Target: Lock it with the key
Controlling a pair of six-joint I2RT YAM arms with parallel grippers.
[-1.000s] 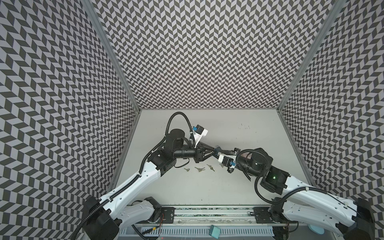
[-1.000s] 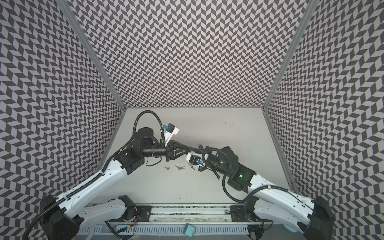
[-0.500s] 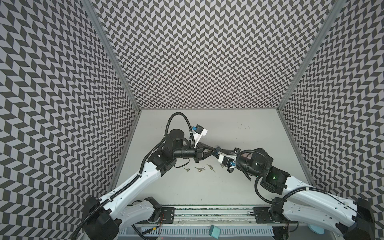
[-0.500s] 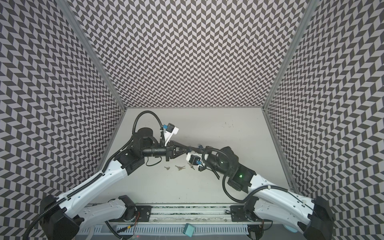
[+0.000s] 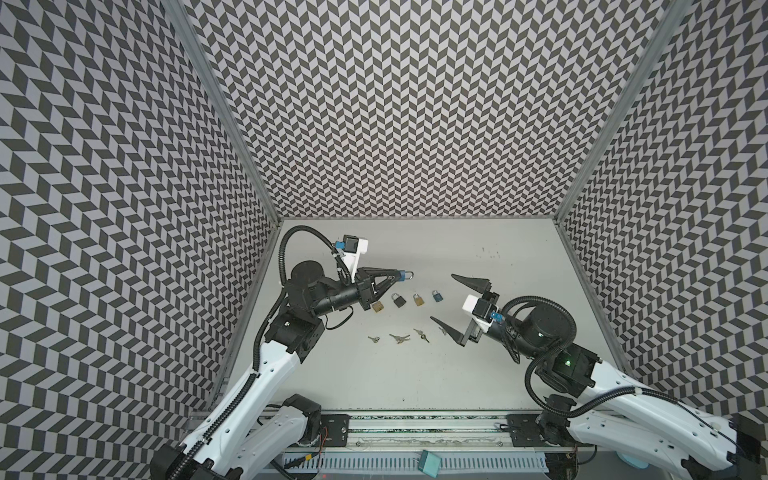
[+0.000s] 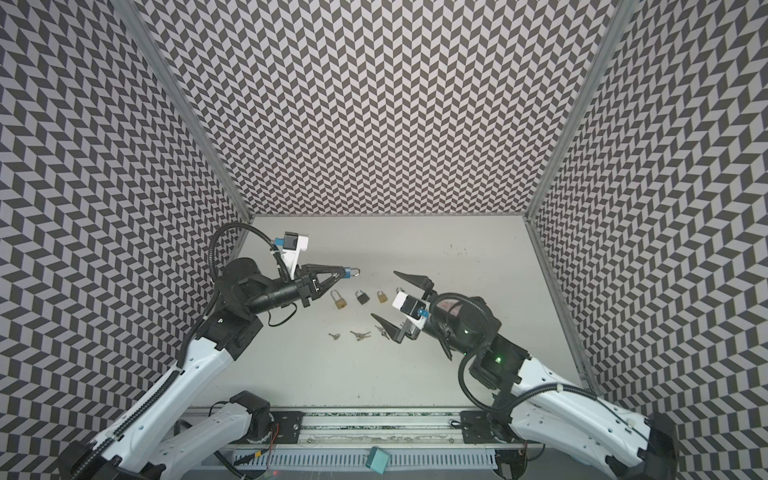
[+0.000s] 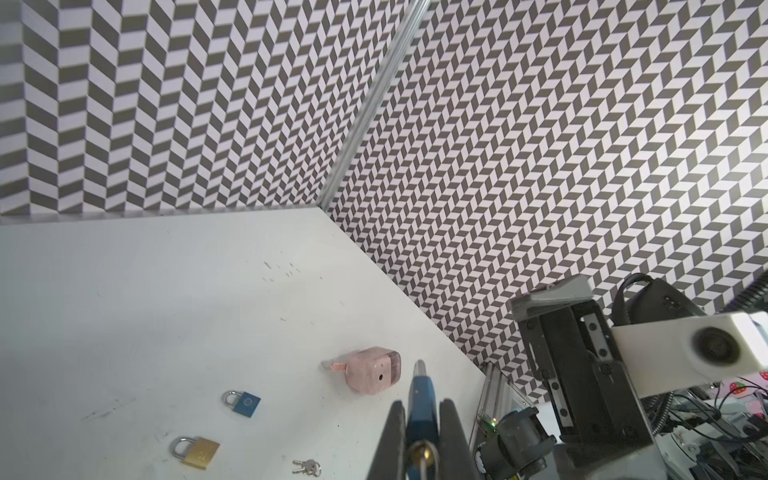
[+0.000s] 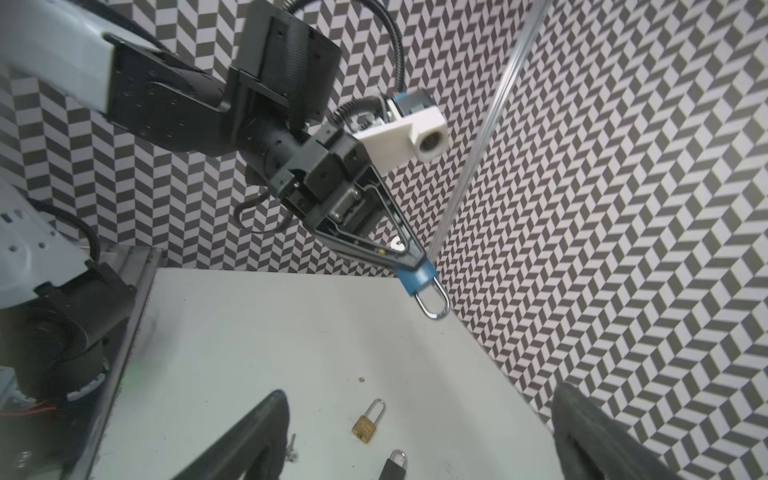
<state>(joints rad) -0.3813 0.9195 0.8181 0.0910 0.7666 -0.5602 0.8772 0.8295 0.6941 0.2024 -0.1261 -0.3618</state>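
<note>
Left gripper [image 5: 395, 276]: clamped on the blue padlock [image 5: 402, 274], which is held above the table [image 5: 415, 374] with its shackle pointing away from the arm.
Right gripper [image 5: 442, 297]: jaws wide apart, holding nothing.
Keys [image 5: 400, 338]: lying in a row on the table, ungripped.
Other padlocks [image 5: 399, 300]: four in a row, between the grippers.

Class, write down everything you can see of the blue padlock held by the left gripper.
The padlock has a small blue body, seemingly painted metal, and a shiny silver shackle forming a narrow loop. The left gripper pinches the body between shut fingertips, with the shackle pointing away from the arm toward the middle of the table. It hangs above the table, touching nothing else.
</note>
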